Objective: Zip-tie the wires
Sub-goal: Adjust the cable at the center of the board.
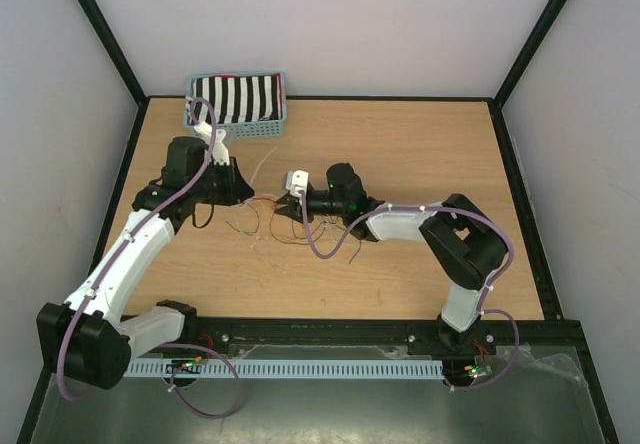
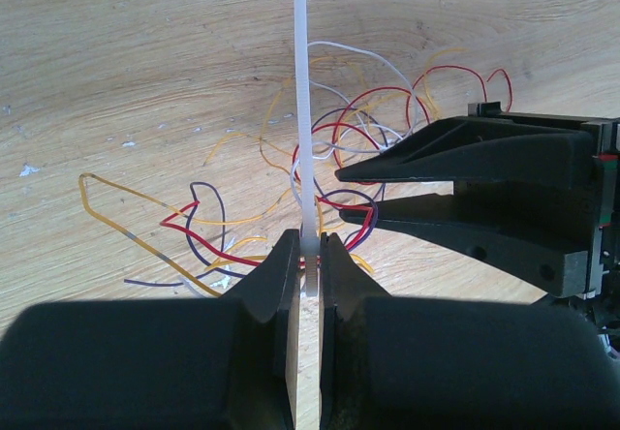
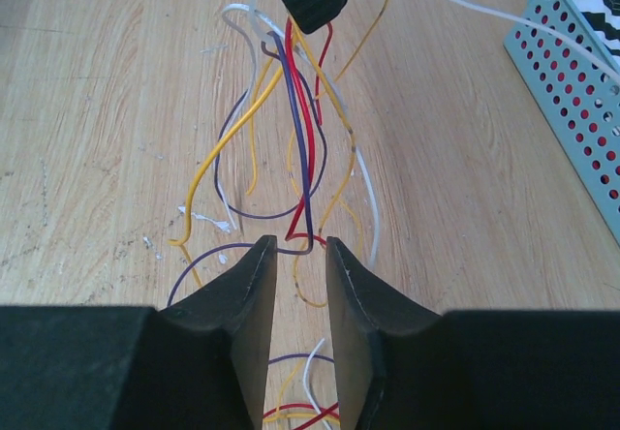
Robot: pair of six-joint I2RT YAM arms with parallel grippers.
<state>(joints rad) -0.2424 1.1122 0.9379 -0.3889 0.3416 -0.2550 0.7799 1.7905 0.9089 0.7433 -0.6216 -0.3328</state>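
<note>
My left pincer (image 2: 308,256) is clenched on a white zip tie (image 2: 301,81). The strip stands straight out from between its fingers and passes over the wires (image 3: 295,139). My right pincer (image 3: 301,256) is released. Its two fingers stand apart, and a few thin strands run across the gap between them, not pinched.

The wires are red, yellow, orange, purple and white, all very thin and curling in loose loops. They lie on the desk (image 1: 400,144) between my two pincers, a little left of its middle and well apart from every edge. Several strands come together near the tip of my left pincer, and the loops spread out toward my right one.

At the far left corner of the desk stands a light blue basket (image 1: 238,101) with holes in its walls. It holds a black and white striped cloth (image 1: 235,94).
</note>
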